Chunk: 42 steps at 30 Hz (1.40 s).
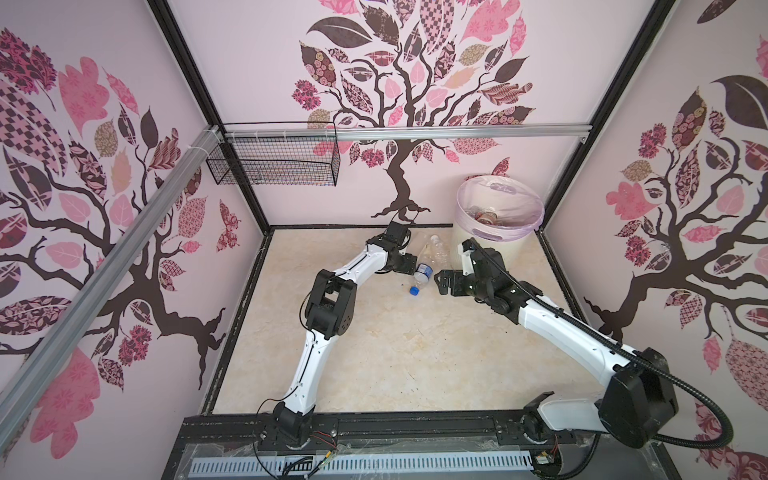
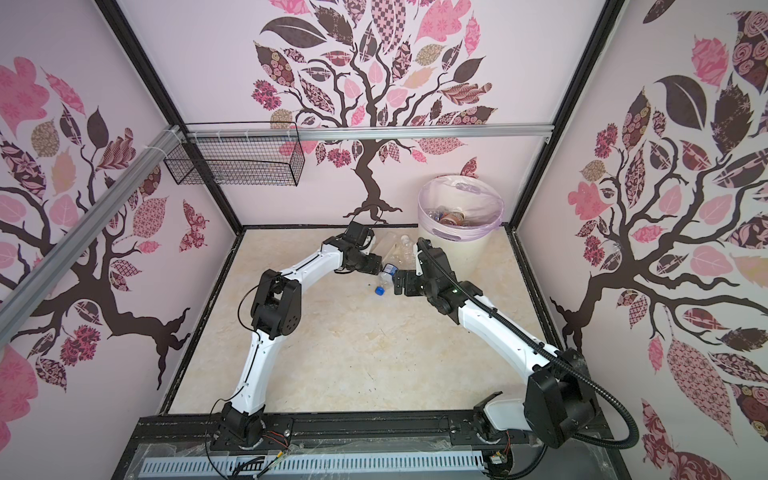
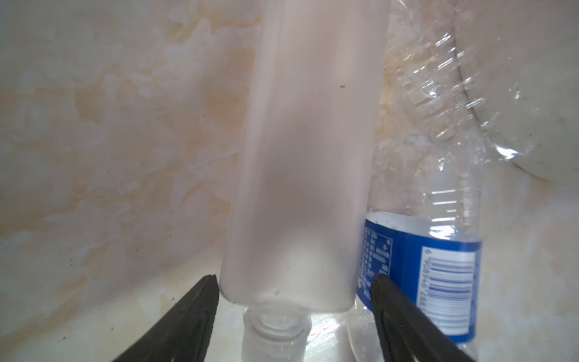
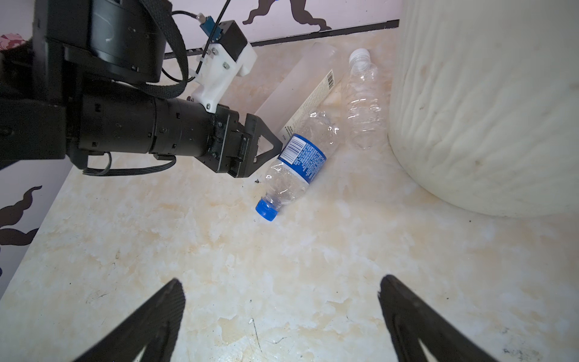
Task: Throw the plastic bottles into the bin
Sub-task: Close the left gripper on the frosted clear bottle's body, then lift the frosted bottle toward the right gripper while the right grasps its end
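Observation:
Three plastic bottles lie on the floor beside the bin [image 1: 498,226] [image 4: 485,109]. One is frosted and translucent [image 3: 300,156] [image 4: 300,81]. A second is clear with a blue label and blue cap [image 1: 422,272] [image 4: 300,156] [image 3: 438,266]. The third is clear with a white cap [image 1: 434,249] [image 4: 363,103]. My left gripper [image 3: 294,279] [image 1: 413,268] [image 4: 277,147] is low at the floor and open, its fingers straddling the frosted bottle's shoulder just above the neck. The blue-label bottle lies right outside one finger. My right gripper [image 4: 282,282] [image 1: 440,282] hangs open over bare floor near the blue cap. Several bottles lie inside the bin's lilac liner.
A black wire basket [image 1: 274,160] hangs from the rail at the back left. Patterned walls enclose the marbled floor [image 1: 415,353] on three sides. The bin stands in the back right corner, close behind my right arm.

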Tool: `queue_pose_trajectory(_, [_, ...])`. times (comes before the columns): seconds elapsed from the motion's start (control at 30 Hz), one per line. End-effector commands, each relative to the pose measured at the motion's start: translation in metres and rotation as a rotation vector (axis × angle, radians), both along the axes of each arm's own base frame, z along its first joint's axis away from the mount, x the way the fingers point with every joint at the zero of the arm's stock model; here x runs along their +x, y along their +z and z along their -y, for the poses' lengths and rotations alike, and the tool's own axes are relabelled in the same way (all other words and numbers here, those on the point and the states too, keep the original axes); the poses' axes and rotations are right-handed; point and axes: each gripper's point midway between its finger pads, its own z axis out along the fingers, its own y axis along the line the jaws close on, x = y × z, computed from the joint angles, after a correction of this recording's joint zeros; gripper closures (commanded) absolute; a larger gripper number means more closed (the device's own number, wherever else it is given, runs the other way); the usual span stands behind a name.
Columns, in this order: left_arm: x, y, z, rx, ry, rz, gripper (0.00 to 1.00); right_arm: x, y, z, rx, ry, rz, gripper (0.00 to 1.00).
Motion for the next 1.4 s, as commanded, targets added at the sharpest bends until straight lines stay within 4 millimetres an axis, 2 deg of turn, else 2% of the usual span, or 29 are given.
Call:
queue_pose_trajectory(0.0, [0.011,0.013,0.008,-0.028,0.001,0.046,0.17,-0.001,0.009,0.000,0.021,-0.007,0.019,0.01])
queue_pose_trajectory(0.1, [0.016,0.013,0.011,-0.037,0.007,0.052,0.15,0.000,0.008,0.000,0.017,-0.006,0.018,0.00])
queue_pose_trajectory(0.17, [0.019,0.011,0.013,-0.042,0.011,0.048,0.10,0.000,0.008,0.000,0.017,-0.008,0.019,0.00])
queue_pose_trajectory(0.3, [0.020,0.008,0.016,-0.052,0.011,0.038,0.12,0.001,0.010,-0.001,0.019,-0.007,0.022,0.01])
queue_pose_trajectory(0.53, [0.014,0.007,0.016,-0.063,0.004,0.029,0.39,0.002,0.011,-0.002,0.024,-0.002,0.020,0.01])
queue_pose_trajectory(0.67, [0.010,0.010,0.014,-0.065,0.004,0.033,0.46,0.000,0.014,-0.002,0.031,-0.003,0.025,0.01])
queue_pose_trajectory(0.77, [0.006,0.011,0.010,-0.056,0.006,0.031,0.48,-0.001,0.015,-0.001,0.035,-0.003,0.026,0.01])
queue_pose_trajectory(0.97, [0.000,0.016,-0.008,-0.048,0.046,0.034,0.51,-0.006,0.020,-0.001,0.056,-0.004,0.027,0.00])
queue_pose_trajectory(1.0, [-0.005,0.010,-0.015,-0.046,0.060,0.017,0.51,-0.007,0.021,0.000,0.058,-0.003,0.027,0.00])
queue_pose_trajectory(1.1, [-0.010,0.015,-0.032,-0.077,0.105,0.013,0.52,-0.010,0.023,0.000,0.068,-0.003,0.027,0.01])
queue_pose_trajectory(1.27, [-0.019,0.041,-0.055,-0.158,0.174,0.045,0.52,-0.013,0.024,-0.004,0.109,0.002,0.013,0.00])
queue_pose_trajectory(1.37, [-0.028,0.065,-0.064,-0.203,0.207,0.080,0.52,-0.009,0.032,-0.010,0.159,0.005,0.017,0.00])
